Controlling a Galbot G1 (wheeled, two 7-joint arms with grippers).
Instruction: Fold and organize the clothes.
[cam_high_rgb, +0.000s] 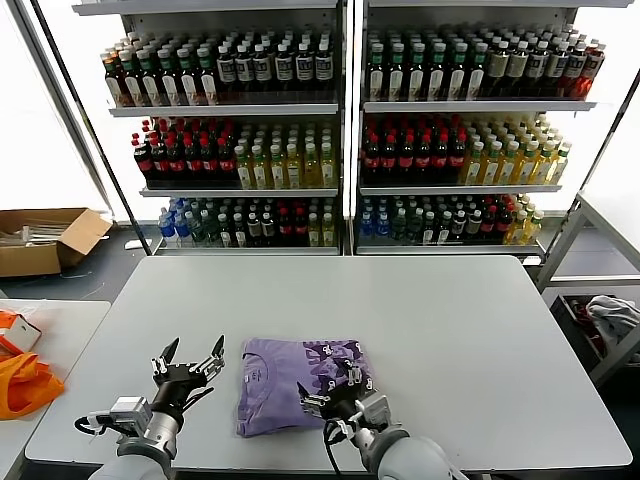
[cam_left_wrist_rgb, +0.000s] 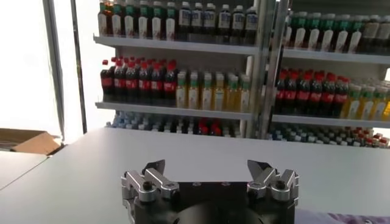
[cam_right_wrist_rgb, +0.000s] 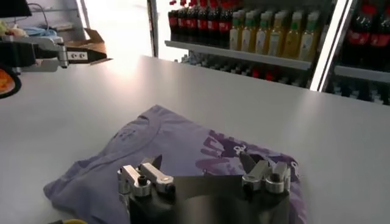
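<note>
surface (cam_high_rgb: 430, 320) is a pale grey slab filling the lower half of the head view. far edge runs just below the drink shelves (cam_high_rgb: 345, 130), right edge slants down toward the lower right, near edge cuts along the bottom. big bare stretch across the middle, the far side and the right half. left of it, a second surface (cam_high_rgb: 50, 340) with an orange bag (cam_high_rgb: 25, 380) at the left border. cardboard box (cam_high_rgb: 45, 240) on the floor at mid left, grey-white bundle (cam_high_rgb: 612, 318) on a rack at mid right.

t-shirt (cam_high_rgb: 295, 380), lavender, folded into a rough rectangle, lies flat in the lower centre of the head view, close to the near edge. printed lettering faces up on its right part, plain collar side on the left.

left pincer (cam_high_rgb: 188, 362) hovers just left of the shirt's left edge, fingers spread apart, holding nothing; bare surface ahead of it in its wrist view.

right pincer (cam_high_rgb: 335, 390) sits over the shirt's lower right part, fingers spread apart, nothing clamped. can't tell if it touches the cloth. in its wrist view the shirt (cam_right_wrist_rgb: 183, 152) spreads out ahead of the fingers (cam_right_wrist_rgb: 146, 176).
</note>
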